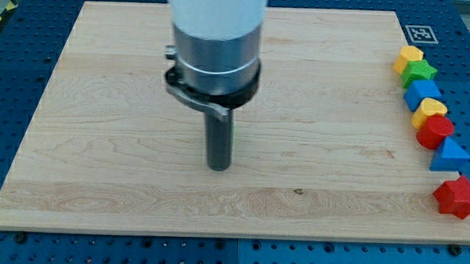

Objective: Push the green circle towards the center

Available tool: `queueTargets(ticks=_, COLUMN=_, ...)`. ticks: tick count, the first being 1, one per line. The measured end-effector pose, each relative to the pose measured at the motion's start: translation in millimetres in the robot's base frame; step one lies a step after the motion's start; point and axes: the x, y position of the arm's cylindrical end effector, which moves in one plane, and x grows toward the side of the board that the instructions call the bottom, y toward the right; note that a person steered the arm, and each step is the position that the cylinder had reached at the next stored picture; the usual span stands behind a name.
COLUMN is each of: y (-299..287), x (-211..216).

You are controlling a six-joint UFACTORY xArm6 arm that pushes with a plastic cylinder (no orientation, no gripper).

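Observation:
My tip (219, 167) rests on the wooden board (101, 159) a little left of its middle, under the white and metal arm body (214, 45). Only a thin sliver of the green circle shows at the right edge of my tip, and the arm body hides part of the board's top middle. The only other green block I see is a green star (419, 72) at the right edge, far from my tip.
A column of blocks runs down the right edge: a yellow hexagon (408, 56), the green star, a blue block (421, 93), a yellow block (428, 110), a red block (435, 129), a blue triangle (451, 155) and a red star (456, 196). A marker tag (418, 33) sits at the top right corner.

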Motion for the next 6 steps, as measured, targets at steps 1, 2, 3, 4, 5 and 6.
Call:
queueTargets(ticks=1, y=-18.5, x=-0.1)
queueTargets(ticks=2, y=-25.0, x=-9.6)
queueTargets(ticks=3, y=-23.2, x=-17.5)
queueTargets(ticks=4, y=-18.5, x=-26.2)
queueTargets(ticks=5, y=-9.8, x=-33.3)
queueTargets(ticks=6, y=0.0, x=-26.8)
